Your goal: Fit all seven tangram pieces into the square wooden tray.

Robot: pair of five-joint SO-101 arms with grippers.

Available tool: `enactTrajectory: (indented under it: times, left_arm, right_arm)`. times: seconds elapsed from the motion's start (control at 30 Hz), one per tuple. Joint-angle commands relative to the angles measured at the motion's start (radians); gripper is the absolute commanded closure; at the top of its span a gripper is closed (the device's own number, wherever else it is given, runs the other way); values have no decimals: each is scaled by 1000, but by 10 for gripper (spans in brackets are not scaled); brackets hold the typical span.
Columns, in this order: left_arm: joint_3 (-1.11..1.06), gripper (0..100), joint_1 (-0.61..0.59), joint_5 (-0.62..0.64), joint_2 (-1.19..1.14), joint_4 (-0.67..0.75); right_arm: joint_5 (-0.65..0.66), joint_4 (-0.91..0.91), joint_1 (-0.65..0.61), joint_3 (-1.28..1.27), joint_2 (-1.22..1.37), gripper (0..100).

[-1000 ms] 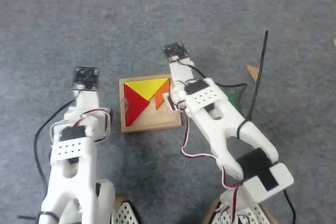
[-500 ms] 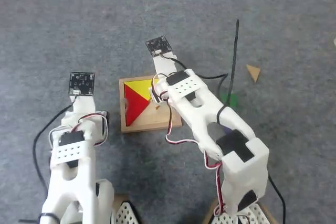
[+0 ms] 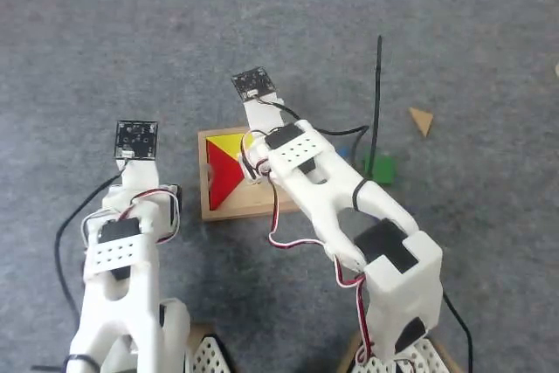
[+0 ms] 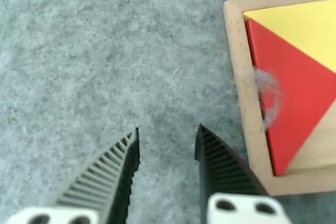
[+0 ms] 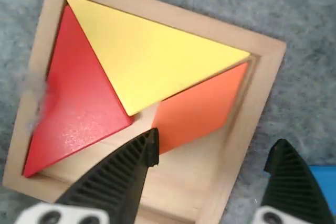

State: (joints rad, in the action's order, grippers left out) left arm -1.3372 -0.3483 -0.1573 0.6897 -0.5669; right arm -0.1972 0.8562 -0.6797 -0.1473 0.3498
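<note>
The square wooden tray point(image 5: 262, 85) holds a red triangle point(image 5: 73, 103), a yellow triangle point(image 5: 147, 59) and an orange parallelogram point(image 5: 197, 111) that lie flat and touch one another. My right gripper point(image 5: 210, 163) hangs open over the tray's bare wooden part, holding nothing. In the high view the right arm covers much of the tray point(image 3: 240, 207); the red triangle point(image 3: 223, 172) shows beside it. My left gripper point(image 4: 167, 140) is open over the grey carpet just off the tray's edge point(image 4: 242, 82). A green piece point(image 3: 382, 169) and a tan triangle point(image 3: 422, 120) lie on the carpet.
A blue piece point(image 5: 323, 184) lies just outside the tray by the right gripper. A stiff black cable point(image 3: 377, 102) sticks up from the right arm. Grey carpet point(image 3: 131, 50) covers the whole table.
The right arm swung to the left over the tray and now hides the orange parallelogram in the high view. The green piece came further into view. The left arm shifted only slightly.
</note>
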Motion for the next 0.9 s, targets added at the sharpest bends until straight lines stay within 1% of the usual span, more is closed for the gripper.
enactTrajectory:
  times: [0.0, 0.17, 0.3, 0.47, 0.57, 0.7, 0.87]
  left_arm:
    - [4, 826, 0, -12, 20, 20]
    - [4, 826, 0, -11, 20, 20]
    - [4, 826, 0, -11, 20, 20]
    - [4, 826, 0, -11, 20, 21]
    - [4, 826, 0, -11, 20, 21]
    - [4, 826, 0, -11, 20, 21]
    - [4, 826, 0, -11, 20, 21]
  right_arm:
    - [-11, -4, -1, 61, -10, 670]
    - [-11, 5, 44, 61, 25, 670]
    - [-11, 24, 74, 60, 2, 670]
    - [-17, 68, 64, 60, -62, 670]
    - [-54, 61, 27, 60, -93, 670]
    - [-60, 50, -24, 61, -99, 670]
    - [-58, 13, 4, 61, -35, 670]
